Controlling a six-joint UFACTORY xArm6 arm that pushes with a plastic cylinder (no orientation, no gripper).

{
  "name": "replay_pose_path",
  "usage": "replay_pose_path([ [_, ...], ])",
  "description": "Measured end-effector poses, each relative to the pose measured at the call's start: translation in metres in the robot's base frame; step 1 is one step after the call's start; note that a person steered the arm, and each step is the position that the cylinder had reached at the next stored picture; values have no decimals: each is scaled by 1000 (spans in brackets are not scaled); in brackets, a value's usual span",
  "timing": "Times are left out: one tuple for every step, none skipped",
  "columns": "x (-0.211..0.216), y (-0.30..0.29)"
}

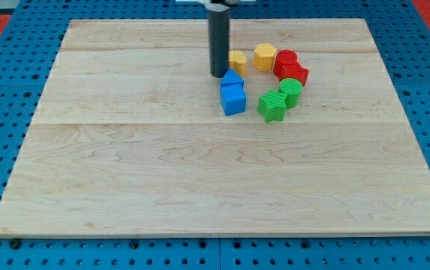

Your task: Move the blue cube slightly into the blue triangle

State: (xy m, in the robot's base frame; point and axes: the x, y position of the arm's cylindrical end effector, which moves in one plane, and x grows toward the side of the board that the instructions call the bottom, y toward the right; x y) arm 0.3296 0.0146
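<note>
The blue cube (233, 99) sits near the middle of the wooden board, toward the view's top. The blue triangle (232, 77) lies just above it and touches its top edge. My tip (219, 75) stands at the triangle's upper left, right beside it, with the dark rod rising straight to the view's top. The rod hides part of a yellow block behind it.
A yellow block (238, 61) and a yellow hexagon (265, 56) lie above the blue pair. Two red blocks (288, 67) sit to the right, with a green cylinder (290, 91) and a green star (272, 106) below them. The wooden board (124, 165) rests on a blue pegboard.
</note>
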Motion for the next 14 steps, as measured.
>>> replay_pose_path([
  [3,-48],
  [63,-61],
  [117,-35],
  [145,-1],
  [101,-9],
  [88,-11],
  [136,-11],
  [179,22],
  [182,50],
  [182,70],
  [182,77],
  [182,77],
  [200,129],
  [184,215],
])
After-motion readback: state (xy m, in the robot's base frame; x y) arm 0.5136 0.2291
